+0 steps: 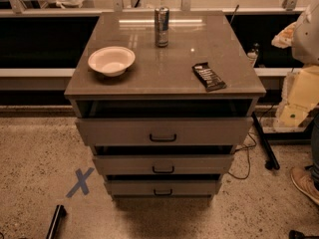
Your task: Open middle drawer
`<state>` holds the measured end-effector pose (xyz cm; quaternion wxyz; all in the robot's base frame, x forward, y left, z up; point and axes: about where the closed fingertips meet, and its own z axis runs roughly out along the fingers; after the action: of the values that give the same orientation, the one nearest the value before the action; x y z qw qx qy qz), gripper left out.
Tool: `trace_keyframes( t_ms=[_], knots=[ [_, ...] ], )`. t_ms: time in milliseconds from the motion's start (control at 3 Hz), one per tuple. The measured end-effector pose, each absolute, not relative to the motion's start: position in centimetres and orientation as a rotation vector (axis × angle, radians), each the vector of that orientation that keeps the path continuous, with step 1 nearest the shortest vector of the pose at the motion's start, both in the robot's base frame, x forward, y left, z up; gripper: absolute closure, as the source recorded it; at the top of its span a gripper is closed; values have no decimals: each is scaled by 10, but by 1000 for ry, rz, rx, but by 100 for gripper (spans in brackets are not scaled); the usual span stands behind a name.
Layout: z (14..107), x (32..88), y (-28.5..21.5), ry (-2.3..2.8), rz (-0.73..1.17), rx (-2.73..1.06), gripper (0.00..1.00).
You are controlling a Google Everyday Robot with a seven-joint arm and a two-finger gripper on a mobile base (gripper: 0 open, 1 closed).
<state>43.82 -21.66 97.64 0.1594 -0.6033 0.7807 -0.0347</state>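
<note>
One dark bar at seven o'clock, by the bottom edge, looks like a tool; our gripper is at the right edge, and we cannot tell its grip state. We see the middle drawer [163, 163] below centre, six o'clock from the can [161, 26].

Slim black tool [56, 222], bottom left

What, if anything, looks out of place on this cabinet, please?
Nothing stands out: the can stands upright, the bowl and snack bar lie flat on the cabinet top, nothing spilled. The gripper is at the right edge.
</note>
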Motion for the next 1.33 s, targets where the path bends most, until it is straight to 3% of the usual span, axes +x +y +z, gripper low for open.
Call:
trace_keyframes(
  t_ms=[333, 1000, 1333],
  knots=[
    [976, 438, -217, 2231, -99, -1724, 0],
    [857, 439, -206, 2109, 218, -1777, 0],
    [846, 437, -214, 2055, 209, -1747, 0]
  ],
)
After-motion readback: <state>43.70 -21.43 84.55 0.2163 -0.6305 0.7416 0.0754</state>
